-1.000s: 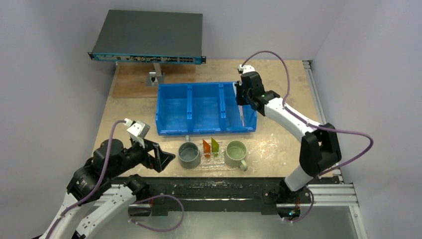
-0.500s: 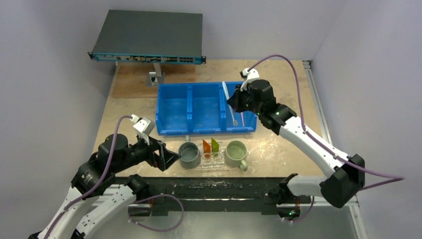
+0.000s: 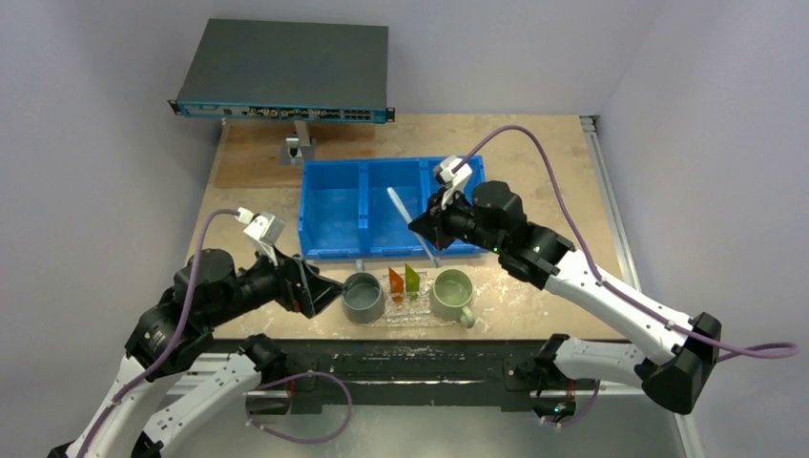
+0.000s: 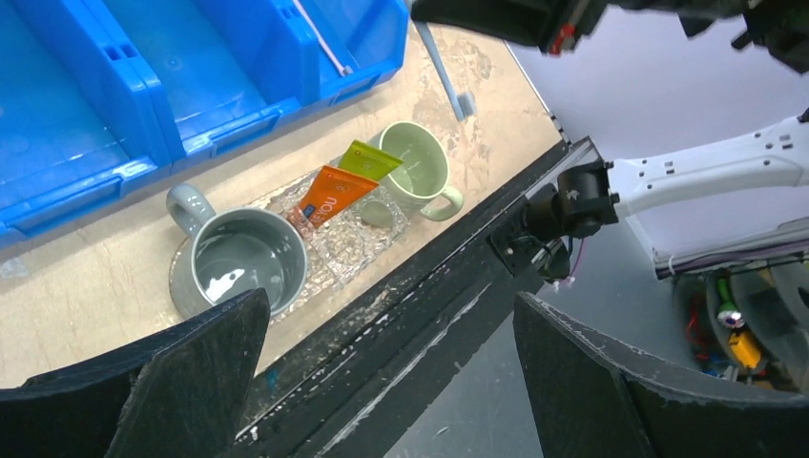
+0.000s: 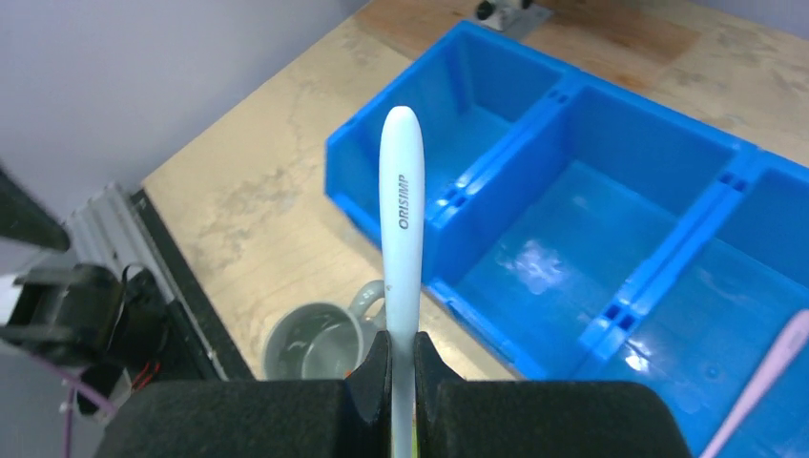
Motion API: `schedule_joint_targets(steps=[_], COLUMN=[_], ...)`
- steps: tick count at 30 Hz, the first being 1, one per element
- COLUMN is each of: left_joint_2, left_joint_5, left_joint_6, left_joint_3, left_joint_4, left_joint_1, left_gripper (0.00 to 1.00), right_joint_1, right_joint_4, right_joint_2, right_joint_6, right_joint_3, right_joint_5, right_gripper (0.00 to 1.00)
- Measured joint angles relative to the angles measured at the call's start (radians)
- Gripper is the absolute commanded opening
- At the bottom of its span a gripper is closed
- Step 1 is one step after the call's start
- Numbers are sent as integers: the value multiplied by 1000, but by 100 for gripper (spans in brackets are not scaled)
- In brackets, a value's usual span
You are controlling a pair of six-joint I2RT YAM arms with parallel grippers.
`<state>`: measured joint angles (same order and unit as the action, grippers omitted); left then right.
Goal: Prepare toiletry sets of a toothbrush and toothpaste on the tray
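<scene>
My right gripper (image 3: 425, 227) (image 5: 402, 355) is shut on a pale toothbrush (image 3: 399, 203) (image 5: 402, 215), holding it tilted in the air over the blue bin's front wall, above the tray. The toothbrush's head (image 4: 465, 101) hangs beyond the pale-green mug. A second, pinkish toothbrush (image 4: 321, 40) (image 5: 775, 370) lies in the bin's right compartment. The transparent tray (image 3: 410, 316) (image 4: 349, 258) holds an orange tube (image 3: 395, 283) (image 4: 329, 194) and a green tube (image 3: 412, 278) (image 4: 367, 160) side by side. My left gripper (image 3: 324, 292) (image 4: 391, 303) is open and empty, left of the tray.
A grey mug (image 3: 363, 297) (image 4: 250, 270) and a pale-green mug (image 3: 452, 294) (image 4: 417, 167) stand on the tray's ends. The blue three-compartment bin (image 3: 363, 205) sits behind them. A network switch (image 3: 286, 67) on a stand is at the back left. The table's front rail (image 3: 420, 367) runs just below the tray.
My right gripper has lifted the pale toothbrush out of the bin's right compartment and carried it left and nearer, towards the tray. My left arm has shifted slightly.
</scene>
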<state>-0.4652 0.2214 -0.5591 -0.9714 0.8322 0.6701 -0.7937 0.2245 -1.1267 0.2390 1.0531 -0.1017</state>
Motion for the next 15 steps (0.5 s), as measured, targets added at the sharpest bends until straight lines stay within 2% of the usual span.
schedule_joint_targets(steps=[15], left_joint_2=[-137], left_joint_5=[-42], left_joint_6=[-157], left_joint_3=[-82], left_joint_4=[75], left_joint_1=[-1], left_gripper=[100], right_joint_1=[-235], right_joint_4=[15], right_joint_2=[39], right_joint_6=[-180], right_joint_3=[-30], right_joint_5=[14], right_gripper=[0])
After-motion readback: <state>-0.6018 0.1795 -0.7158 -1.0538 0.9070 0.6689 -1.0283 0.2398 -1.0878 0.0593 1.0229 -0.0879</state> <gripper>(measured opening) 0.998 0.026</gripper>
